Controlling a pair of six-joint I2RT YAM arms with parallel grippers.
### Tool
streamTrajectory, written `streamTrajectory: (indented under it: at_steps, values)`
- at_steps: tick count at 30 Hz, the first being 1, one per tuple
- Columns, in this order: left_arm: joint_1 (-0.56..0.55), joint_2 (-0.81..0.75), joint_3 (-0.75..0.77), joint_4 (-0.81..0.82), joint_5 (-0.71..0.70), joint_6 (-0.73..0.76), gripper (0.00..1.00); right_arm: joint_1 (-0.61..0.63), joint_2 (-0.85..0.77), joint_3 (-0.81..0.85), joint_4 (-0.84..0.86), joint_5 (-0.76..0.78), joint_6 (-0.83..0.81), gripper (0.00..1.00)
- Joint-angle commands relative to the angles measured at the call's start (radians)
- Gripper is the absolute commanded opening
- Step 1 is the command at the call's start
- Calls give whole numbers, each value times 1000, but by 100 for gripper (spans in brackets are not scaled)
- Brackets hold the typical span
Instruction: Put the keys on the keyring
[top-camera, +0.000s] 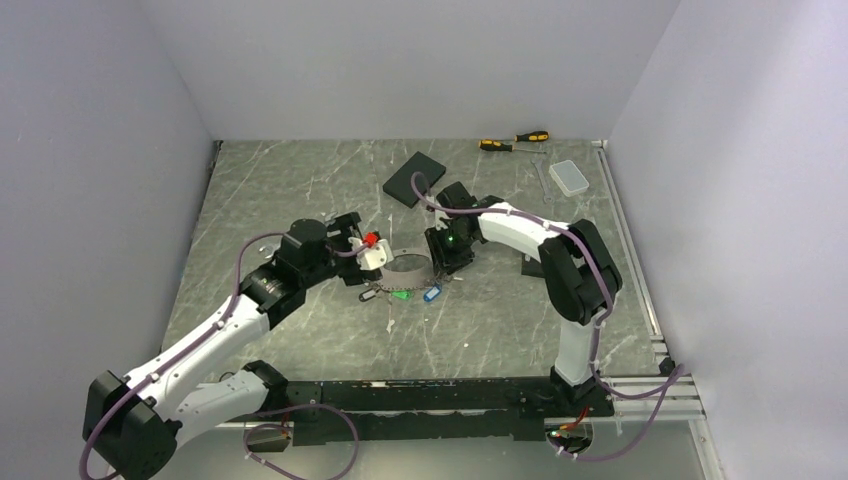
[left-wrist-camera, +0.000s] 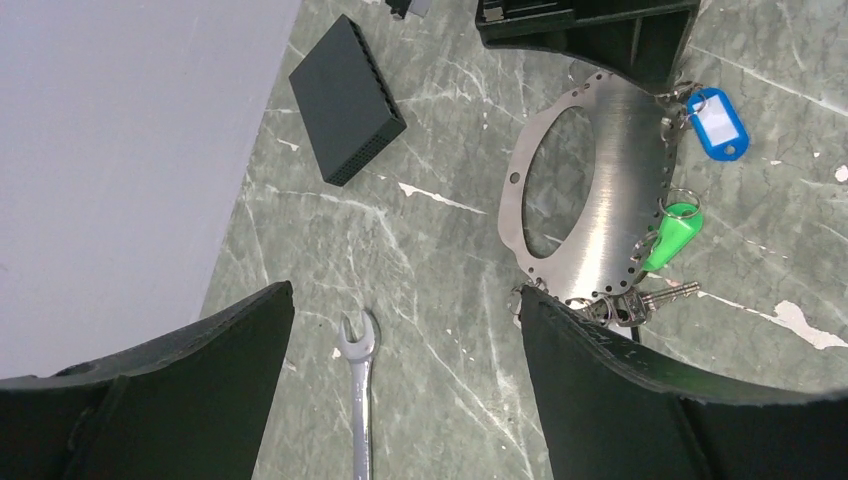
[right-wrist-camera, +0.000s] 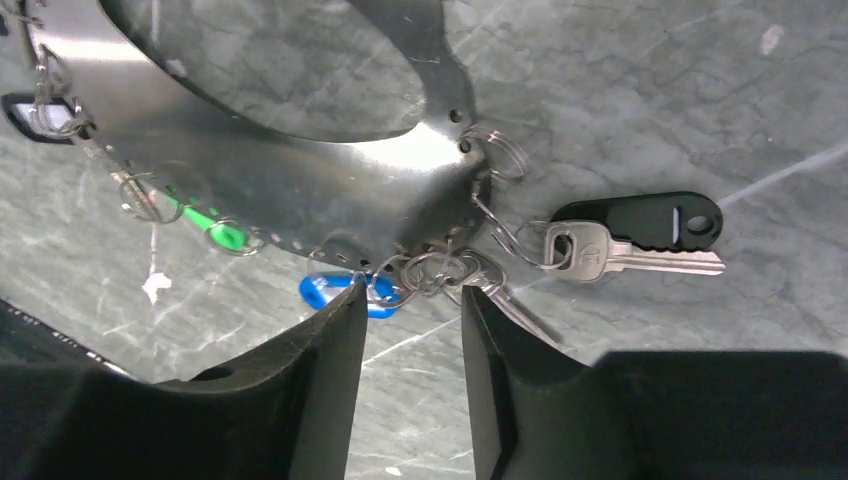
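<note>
The keyring (left-wrist-camera: 610, 190) (top-camera: 405, 266) is a wide, flat silver oval with small holes along its rim, lying on the table between both arms. Keys hang from its rim on small split rings: a blue tag (left-wrist-camera: 718, 122), a green tag (left-wrist-camera: 670, 236), a silver bunch (left-wrist-camera: 650, 298) and a black-headed key (right-wrist-camera: 640, 232). My right gripper (right-wrist-camera: 413, 295) is open a little, its tips either side of the split rings (right-wrist-camera: 440, 270) at the rim, gripping nothing. My left gripper (left-wrist-camera: 405, 300) stands wide open beside the keyring, its right finger over the silver bunch.
A silver wrench (left-wrist-camera: 359, 390) lies on the table between my left fingers. A black box (left-wrist-camera: 347, 98) sits behind the keyring. Two screwdrivers (top-camera: 515, 142) and a clear plastic box (top-camera: 571, 177) lie at the back right.
</note>
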Motion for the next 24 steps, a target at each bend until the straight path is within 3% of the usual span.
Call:
streamTrajectory:
  at_steps: [1, 5, 16, 20, 22, 24]
  values:
    - [16, -33, -27, 38, -5, -23, 89, 9, -11, 87, -36, -49, -37, 50]
    - [26, -29, -64, 87, -17, -42, 90, 9, -71, 82, 6, -43, -50, 67]
    - [34, 62, -65, 286, -86, -155, 99, 6, -374, 38, 250, 243, -106, 80]
    - [34, 104, 10, 293, -239, -285, 99, 7, -471, 6, 381, 370, -118, 85]
    - [35, 138, 71, 267, -390, -392, 99, 7, -532, -38, 476, 453, -95, 99]
    - [43, 174, 122, 235, -498, -444, 100, 7, -595, -84, 556, 532, -79, 100]
